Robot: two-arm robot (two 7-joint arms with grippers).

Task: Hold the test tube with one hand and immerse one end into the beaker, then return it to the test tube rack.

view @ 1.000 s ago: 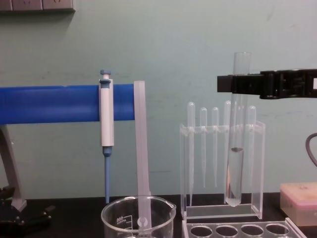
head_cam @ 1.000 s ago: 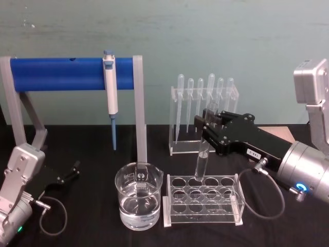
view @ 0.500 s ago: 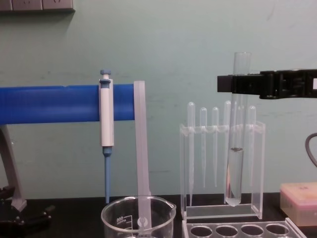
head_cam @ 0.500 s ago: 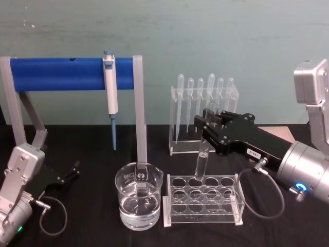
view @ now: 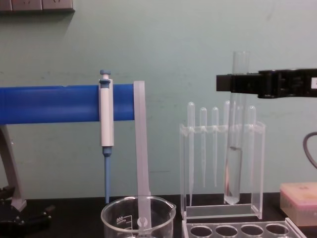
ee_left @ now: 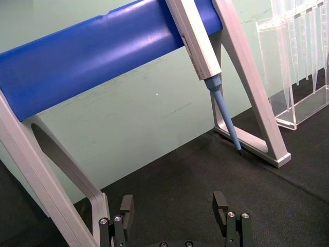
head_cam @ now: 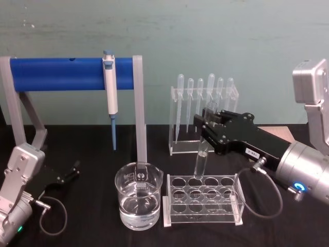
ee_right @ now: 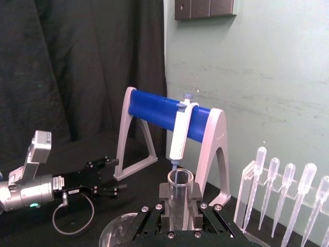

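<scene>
Right gripper (head_cam: 206, 124) is clamped on the test tube (head_cam: 201, 163), gripping it just below the rimmed mouth. In the right wrist view you see the open mouth (ee_right: 180, 178) poking up between the fingers (ee_right: 163, 194).

The tube hangs close to upright, round end down, over the far row of the test tube rack (head_cam: 166, 207), left of centre. In the chest view its bottom (view: 232, 199) sits above the rack's top plate (view: 299, 227) and does not touch it. I can't tell which hole it lines up with. There's some liquid in the lower part, with the surface line roughly mid-tube.

The beaker (head_cam: 138, 199) is on the black table (head_cam: 92, 149), just left of the rack and apart from it. It is part full of clear liquid. The tube is well clear of it, to its right.

Left gripper (head_cam: 72, 172) is parked low at the near left of the table. Its fingers (ee_left: 127, 206) are spread apart with nothing between them.

Behind the work area:
- The blue bar stand (head_cam: 67, 73) is at far left, with the white pipettor (head_cam: 109, 85) hanging off it, blue tip down.
- The clear holder (head_cam: 177, 146) with bulb-topped pipettes (head_cam: 211, 87) is far behind the rack.
- A pink box (view: 298, 195) is at the right edge of the chest view.
</scene>
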